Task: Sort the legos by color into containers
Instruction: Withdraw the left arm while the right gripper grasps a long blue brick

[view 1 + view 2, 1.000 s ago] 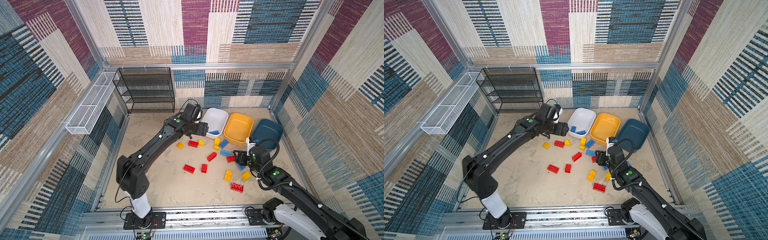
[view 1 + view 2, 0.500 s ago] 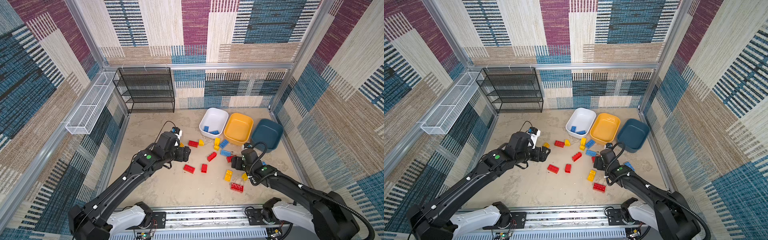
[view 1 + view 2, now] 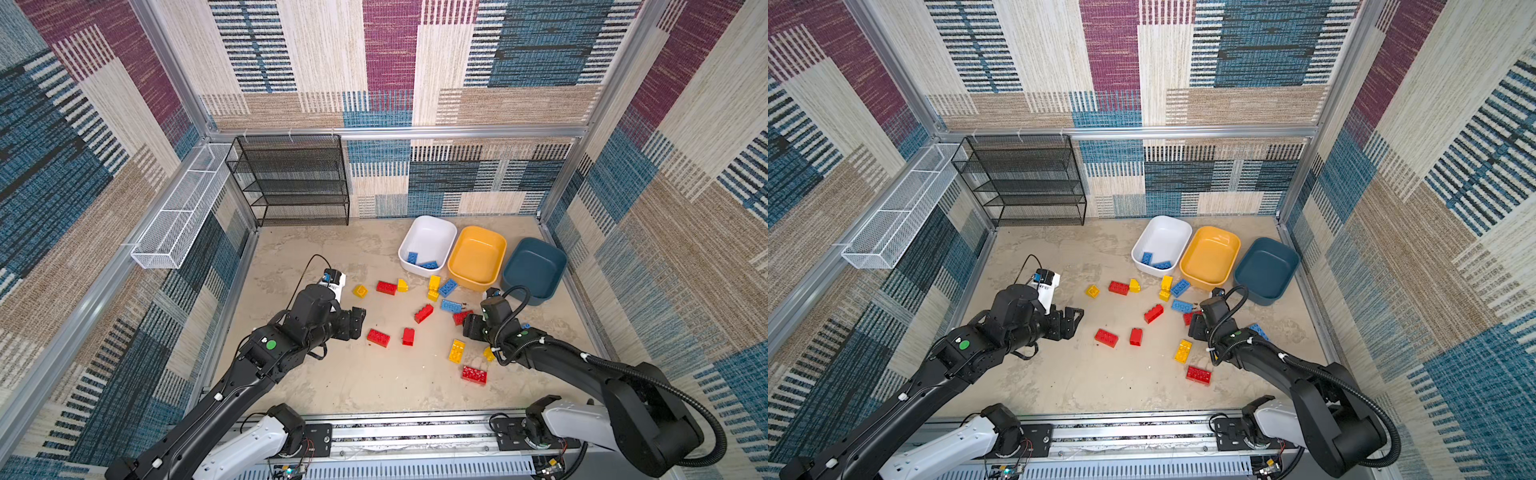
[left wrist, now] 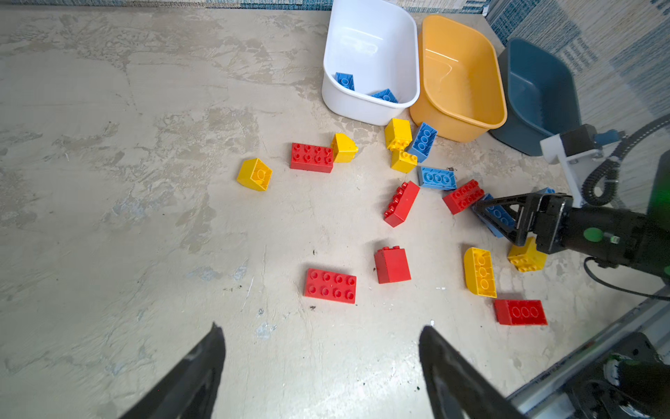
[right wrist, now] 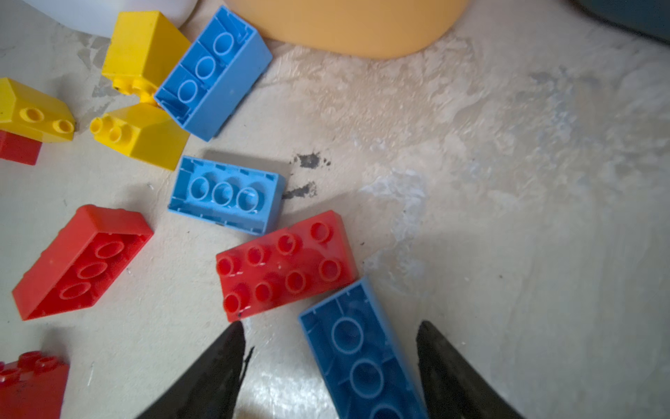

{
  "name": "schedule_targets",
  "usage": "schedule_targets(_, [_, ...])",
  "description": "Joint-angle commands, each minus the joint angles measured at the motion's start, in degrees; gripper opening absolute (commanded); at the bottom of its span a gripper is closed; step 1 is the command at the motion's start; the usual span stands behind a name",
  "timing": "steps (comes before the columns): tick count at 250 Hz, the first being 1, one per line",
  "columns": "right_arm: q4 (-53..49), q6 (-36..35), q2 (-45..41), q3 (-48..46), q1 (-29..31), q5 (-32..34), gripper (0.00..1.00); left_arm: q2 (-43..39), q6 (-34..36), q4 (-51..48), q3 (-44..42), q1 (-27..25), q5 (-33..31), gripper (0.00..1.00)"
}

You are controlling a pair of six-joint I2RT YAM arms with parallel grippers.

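The left gripper (image 4: 319,328), withdrawn from the white tub (image 4: 362,112), shows fingers wide and empty; the right gripper (image 5: 330,323) fingers straddle a blue brick (image 5: 359,348), not yet closed.

Far right, side by side: left tub (image 3: 434,237), middle tub (image 3: 478,257), right tub (image 3: 534,266). In left tub: two legos (image 3: 412,257). Nearer, mid-floor: other legos (image 3: 423,313), scattered. Far left: rack (image 3: 299,183).

No text, label, brand or number can be read on any surface. A plain green dot, unlettered, sits on the left arm (image 3: 271,344), and another on the right arm (image 4: 592,234). The studs of the red lego (image 5: 286,265), seen close in the right wrist view, show no legible lettering
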Motion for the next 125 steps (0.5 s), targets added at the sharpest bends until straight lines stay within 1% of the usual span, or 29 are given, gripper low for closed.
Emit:
schedule_targets(1, [1.8,-0.3,0.1,0.1,0.1,-2.7,0.67,-0.3,-0.3,0.5,-0.7,0.0,-1.1,0.85])
schedule_targets(25, [1.6,-0.4,0.1,-0.3,0.3,-3.2,0.60,-0.4,-0.5,0.7,-0.8,0.0,-0.9,0.85])
schedule_targets(61, [0.6,-0.3,1.0,0.1,1.1,-2.4,0.51,-0.5,-0.7,1.1,-1.1,0.0,-0.5,0.84])
schedule_targets(108, [-0.6,-0.2,6.3,2.6,3.2,-0.4,0.51,-0.5,-0.9,1.2,-1.3,0.0,-0.2,0.84])
schedule_targets(125, [-1.2,0.0,7.7,3.7,4.5,1.0,0.49,-0.6,-0.9,0.9,-1.3,0.0,-0.2,0.84])
